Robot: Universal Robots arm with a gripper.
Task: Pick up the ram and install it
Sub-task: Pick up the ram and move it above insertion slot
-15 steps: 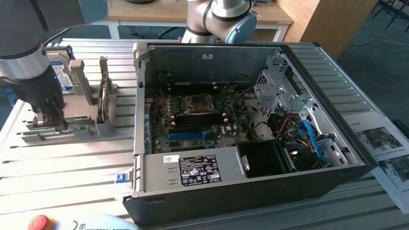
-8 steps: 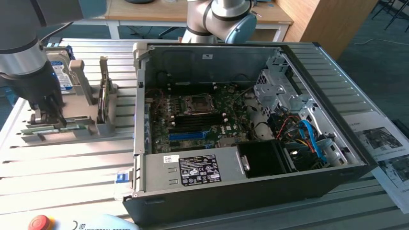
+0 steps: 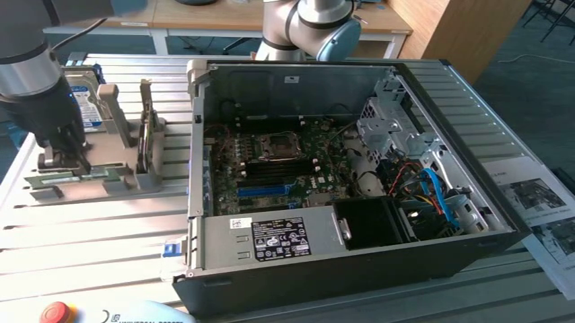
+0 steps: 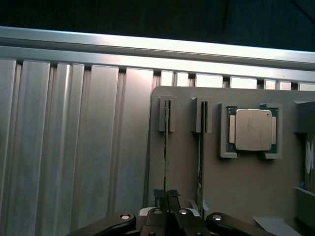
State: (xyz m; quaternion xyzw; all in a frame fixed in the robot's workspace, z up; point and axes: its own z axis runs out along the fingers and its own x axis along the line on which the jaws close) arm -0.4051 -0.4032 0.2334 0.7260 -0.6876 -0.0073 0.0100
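Because it stands on edge in a slot of the gray holder (image 4: 187,162), the ram (image 4: 166,147) appears as a thin dark green line in the wrist view. The gripper (image 4: 166,194) sits directly over the middle of it, and its two dark fingers (image 4: 160,194) look pressed together on the stick's upper edge, pinching it.

The stick is probably light, stiff and easily damaged. The safest hold is likely across its flat faces near the top edge, away from the contacts, and lifted straight so it does not bind in the slot.

A second stick (image 4: 200,147) stands in the neighbouring slot, and a square silver CPU chip (image 4: 253,129) lies in a recess beyond that.

In the exterior view, the holder sits at nine o'clock from the open computer case (image 3: 359,269). The motherboard (image 3: 279,168) is exposed inside the case.
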